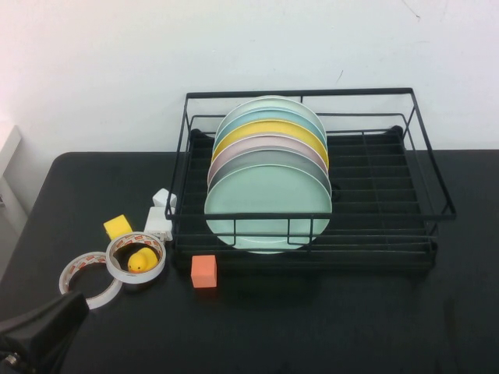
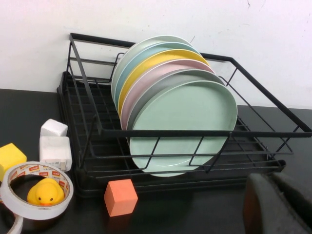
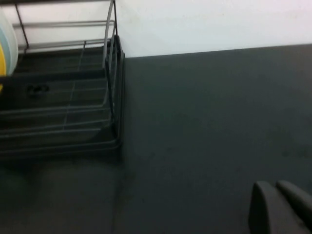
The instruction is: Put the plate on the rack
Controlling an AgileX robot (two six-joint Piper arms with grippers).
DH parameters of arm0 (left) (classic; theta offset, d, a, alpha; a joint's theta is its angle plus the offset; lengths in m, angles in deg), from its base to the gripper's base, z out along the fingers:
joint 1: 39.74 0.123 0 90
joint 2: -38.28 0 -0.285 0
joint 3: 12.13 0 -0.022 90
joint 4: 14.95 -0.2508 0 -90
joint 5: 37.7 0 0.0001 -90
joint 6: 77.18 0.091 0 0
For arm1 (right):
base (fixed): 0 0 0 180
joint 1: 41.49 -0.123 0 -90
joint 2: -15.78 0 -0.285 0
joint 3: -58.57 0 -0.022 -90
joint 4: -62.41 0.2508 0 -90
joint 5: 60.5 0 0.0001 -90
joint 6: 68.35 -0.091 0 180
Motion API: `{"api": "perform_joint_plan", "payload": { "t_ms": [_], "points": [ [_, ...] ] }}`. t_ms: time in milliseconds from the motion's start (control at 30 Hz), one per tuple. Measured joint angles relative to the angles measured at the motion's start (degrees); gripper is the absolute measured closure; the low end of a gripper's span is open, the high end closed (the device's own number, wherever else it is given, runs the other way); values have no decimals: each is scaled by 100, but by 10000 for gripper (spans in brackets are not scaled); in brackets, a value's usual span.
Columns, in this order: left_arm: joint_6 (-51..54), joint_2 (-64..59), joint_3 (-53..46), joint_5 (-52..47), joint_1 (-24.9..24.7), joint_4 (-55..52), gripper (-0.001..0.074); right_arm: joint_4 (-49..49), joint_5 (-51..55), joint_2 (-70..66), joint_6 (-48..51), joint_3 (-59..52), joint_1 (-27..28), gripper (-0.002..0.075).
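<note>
Both pincers are closed and hold nothing: my left pincer (image 1: 35,331) raised at the table's (image 1: 327,327) near left corner, my right pincer (image 3: 280,207) over bare table beside the rack (image 1: 425,199). The plate (image 1: 265,206) stands frontmost in the rack's left half.

1. One black wire rack (image 1: 425,210).
2. Six plates stand in it: the front pale mint-green plate (image 1: 265,206), then grey (image 1: 269,158), pink (image 1: 269,142), yellow (image 1: 269,128), teal-blue (image 1: 273,115) and a pale rearmost one (image 1: 269,101).
3. Two tape rolls (image 1: 134,257) (image 1: 82,276), nearest the left end effector (image 1: 35,331).
4. One rubber duck (image 1: 141,260).
5. Two blocks: orange (image 1: 203,270) and yellow (image 1: 118,227).
6. Two white cubes (image 1: 158,224) (image 1: 164,198).
7. Two end effectors, both shut: left, and right (image 3: 280,209).
</note>
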Motion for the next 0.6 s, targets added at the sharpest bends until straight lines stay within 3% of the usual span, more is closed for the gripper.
{"api": "perform_joint_plan", "payload": {
  "t_ms": [300,600],
  "points": [
    [0,0,0,0,0,0,737,0,0,0,132,0,396,726],
    [36,0,0,0,0,0,737,-4,-12,0,204,0,406,726]
  ]
}}
